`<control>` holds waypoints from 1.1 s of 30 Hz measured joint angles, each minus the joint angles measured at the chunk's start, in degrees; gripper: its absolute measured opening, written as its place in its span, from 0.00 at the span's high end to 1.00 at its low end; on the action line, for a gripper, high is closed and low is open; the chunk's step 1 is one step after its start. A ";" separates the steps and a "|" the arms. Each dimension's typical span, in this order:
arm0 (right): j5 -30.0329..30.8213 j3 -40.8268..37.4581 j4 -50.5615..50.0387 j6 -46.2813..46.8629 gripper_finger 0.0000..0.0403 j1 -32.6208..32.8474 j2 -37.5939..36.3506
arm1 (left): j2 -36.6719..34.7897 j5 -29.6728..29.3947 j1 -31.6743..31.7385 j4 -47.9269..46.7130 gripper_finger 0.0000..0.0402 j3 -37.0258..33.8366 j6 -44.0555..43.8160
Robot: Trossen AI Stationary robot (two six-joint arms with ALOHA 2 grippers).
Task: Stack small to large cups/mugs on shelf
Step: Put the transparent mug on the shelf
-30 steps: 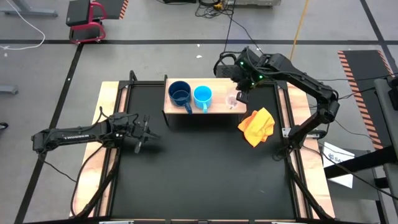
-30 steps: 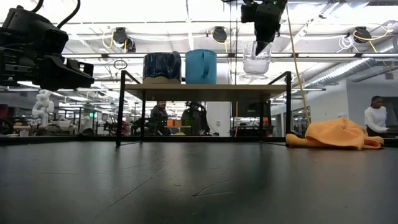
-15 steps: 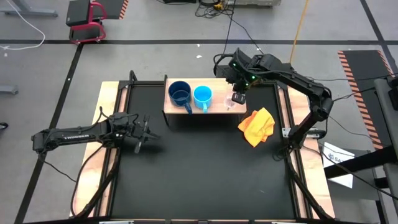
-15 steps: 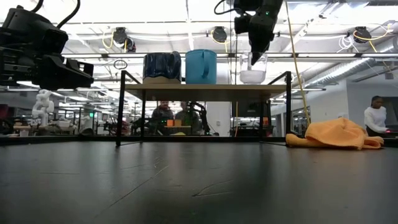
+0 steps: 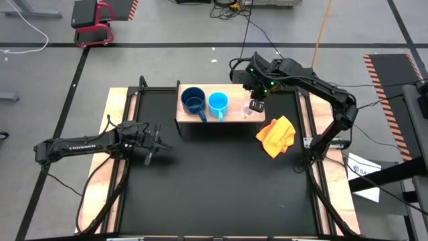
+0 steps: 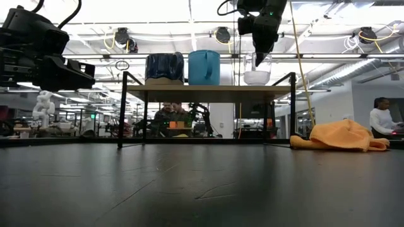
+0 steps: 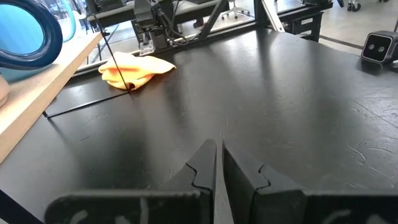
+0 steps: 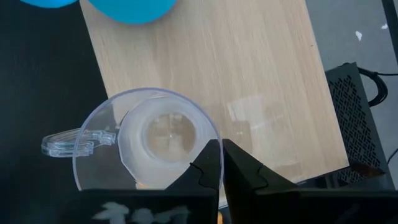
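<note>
On the shelf (image 5: pixel 231 89), right end, the right gripper (image 5: pixel 255 106) has its fingers pinched together on the rim of the glass cup (image 8: pixel 149 140), which looks to sit on the wood top next to the sky mug (image 5: pixel 217 103), with the navy mug (image 5: pixel 193 100) at the far left of the row. Risk, as I read it: the cup is near the shelf's front edge (the right wrist view shows part of it overhanging the board, handle pointing off toward the black surface (image 5: pixel 214 181)), so a release with any sideways drag could tip it off. A thin rim pinch on glass can also slip or twist when let go. The left gripper (image 5: pixel 151 142) idles over the surface on the left, its fingers nearly together and holding nothing, well clear. View differences: the low view shows the cup (image 6: pixel 257 70) level with the mugs' bases on the shelf, which the high view can't confirm; the right wrist view alone shows the rim grip and handle direction; the high and low views both give the row order and the orange cloth (image 5: pixel 276 136) lying beside the shelf.
</note>
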 joint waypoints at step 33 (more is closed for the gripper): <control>-1.76 0.11 1.82 -0.12 1.00 0.13 1.88 | -0.01 0.01 0.00 0.00 0.92 0.00 0.02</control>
